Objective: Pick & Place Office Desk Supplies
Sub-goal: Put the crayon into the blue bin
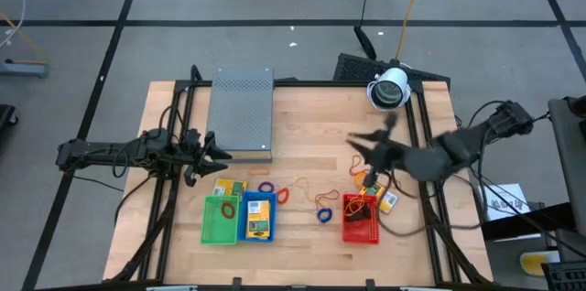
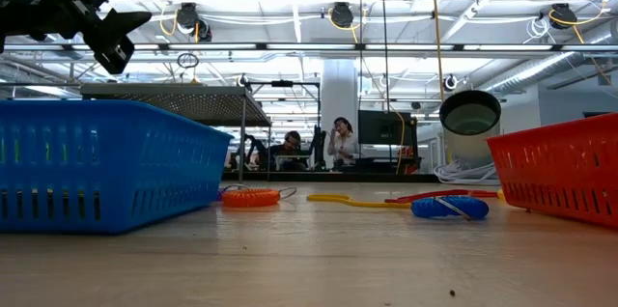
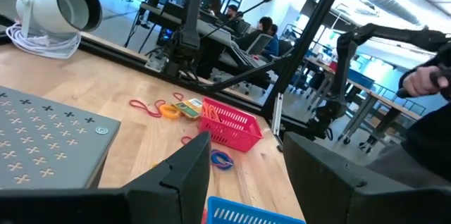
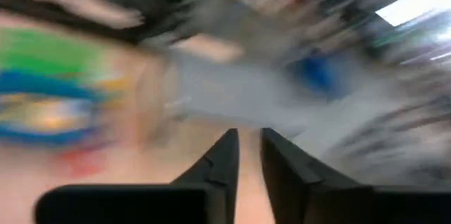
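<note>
The wooden table (image 1: 302, 117) carries three small plastic mesh baskets near its front edge: a green basket (image 1: 220, 220), a blue basket (image 1: 257, 218) touching it, and a red basket (image 1: 361, 218) well apart to the right. The blue one holds yellow-orange packets with blue marks (image 1: 259, 209), and another such packet (image 1: 229, 187) lies on the wood just behind the green basket.

Between the blue and red baskets the thin rubber-band loops lie loose on the table: an orange loop (image 1: 282, 194), a purple one (image 1: 266, 187), a blue coil (image 1: 324, 213) and a further orange loop (image 1: 326, 201). More yellow-orange packets (image 1: 388, 201) sit beside the red basket.

The left gripper (image 1: 218, 153) hangs at the front corner of the large grey perforated metal box (image 1: 242, 113), its fingers (image 3: 184, 175) spread apart and empty. The right gripper (image 1: 362, 142) is above the table behind the red basket (smeared with motion); its fingers (image 4: 225, 157) stand close together with a narrow gap, and nothing shows between them.
</note>
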You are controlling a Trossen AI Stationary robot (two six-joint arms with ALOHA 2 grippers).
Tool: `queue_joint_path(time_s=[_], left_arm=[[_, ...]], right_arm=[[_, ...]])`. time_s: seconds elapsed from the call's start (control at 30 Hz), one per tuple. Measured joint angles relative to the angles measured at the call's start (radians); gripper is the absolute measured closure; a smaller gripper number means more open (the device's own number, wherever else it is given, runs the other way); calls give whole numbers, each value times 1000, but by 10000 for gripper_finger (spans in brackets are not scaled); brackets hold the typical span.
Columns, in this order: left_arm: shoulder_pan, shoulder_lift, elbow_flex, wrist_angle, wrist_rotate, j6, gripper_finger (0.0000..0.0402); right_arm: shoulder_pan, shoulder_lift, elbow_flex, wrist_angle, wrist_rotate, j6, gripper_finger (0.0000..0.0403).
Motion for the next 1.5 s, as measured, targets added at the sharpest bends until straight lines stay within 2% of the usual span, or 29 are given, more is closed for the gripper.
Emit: queue_joint_path(time_s=[0.1,0.17,0.37,0.47,0.67,0.87,0.97,1.23,1.5], left_arm=[[0,0,0,0,0,1,215],[0,0,0,0,0,0,215],[0,0,0,0,0,1,215],[0,0,0,0,0,1,215],[0,0,0,0,0,1,215],[0,0,0,0,0,2,215],[0,0,0,0,0,1,215],[0,0,0,0,0,2,215],[0,0,0,0,0,2,215]], right_arm=[[-154,36,86,-230,-395,225,381],[-235,54,101,-321,-586,285,391],[-379,109,101,-567,-1064,264,380],[-401,146,100,-646,-1192,150,365],[-407,210,82,-692,-1260,-31,342],[-442,289,27,-685,-1259,63,334],[-458,320,-33,-687,-1253,56,326],[-468,265,-215,-618,-1251,-81,279],[-475,237,-356,-513,-1087,-233,251]])
